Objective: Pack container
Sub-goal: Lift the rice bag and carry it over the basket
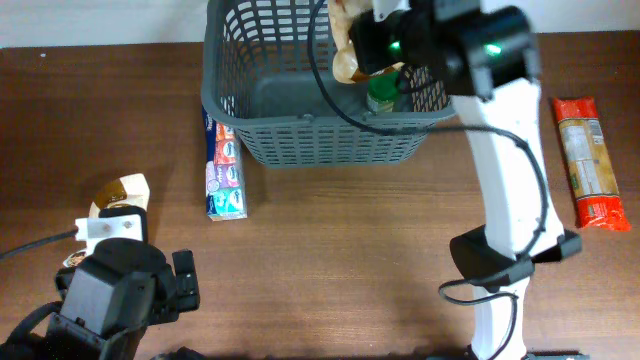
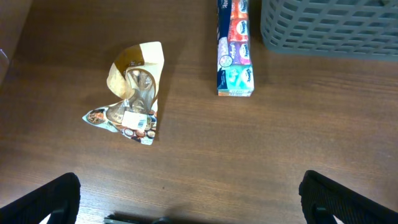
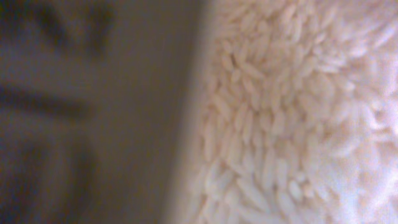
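1. Up at the far edge of the surface [image 1: 350,250] stands the basket [image 1: 262,95], upright, with its open top facing the overhead camera.
2. Right end effector [image 1: 362,48]: it hangs over the basket's far right corner with its jaws closed on a clear rice bag [image 1: 345,45]. The grains fill the right half of the right wrist view, blurred and very close.
3. Inside the basket, near its right wall, is a green-lidded jar [image 1: 381,97], just below the rice bag.
4. Left end effector [image 2: 188,180]: spread fully wide and empty, high over the near left of the surface. Both fingertips [image 2: 56,199] show at the bottom corners of the left wrist view.
5. A crumpled snack bag [image 2: 134,93] lies ahead of it, apart from the fingers.
6. A tissue pack [image 2: 235,46] lies lengthwise just beside the basket's left wall.
7. A pasta packet [image 1: 590,160] lies well off to the right, beyond the right arm.
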Tool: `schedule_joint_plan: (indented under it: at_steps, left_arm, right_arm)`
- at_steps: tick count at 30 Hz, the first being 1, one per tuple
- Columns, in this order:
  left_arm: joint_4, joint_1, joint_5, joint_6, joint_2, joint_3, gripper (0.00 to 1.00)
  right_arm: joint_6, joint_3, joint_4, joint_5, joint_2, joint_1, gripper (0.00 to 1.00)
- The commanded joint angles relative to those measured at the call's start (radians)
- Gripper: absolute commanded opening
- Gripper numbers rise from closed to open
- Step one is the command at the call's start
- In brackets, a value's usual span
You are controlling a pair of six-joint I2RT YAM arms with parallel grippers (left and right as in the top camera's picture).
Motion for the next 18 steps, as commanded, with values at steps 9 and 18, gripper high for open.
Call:
schedule_joint_plan:
  at_steps: [9,18]
  left_arm:
    - [0.0,0.006,0.014,0.013,0.002,-0.003,1.0]
    - [0.0,0.006,0.014,0.013,0.002,-0.003,1.0]
  right_arm:
    - [-0.021,-0.33,0.135,0.111,0.0,-0.058,0.04]
    - [-0.021,-0.486,0.163,0.111,0.0,-0.11,0.04]
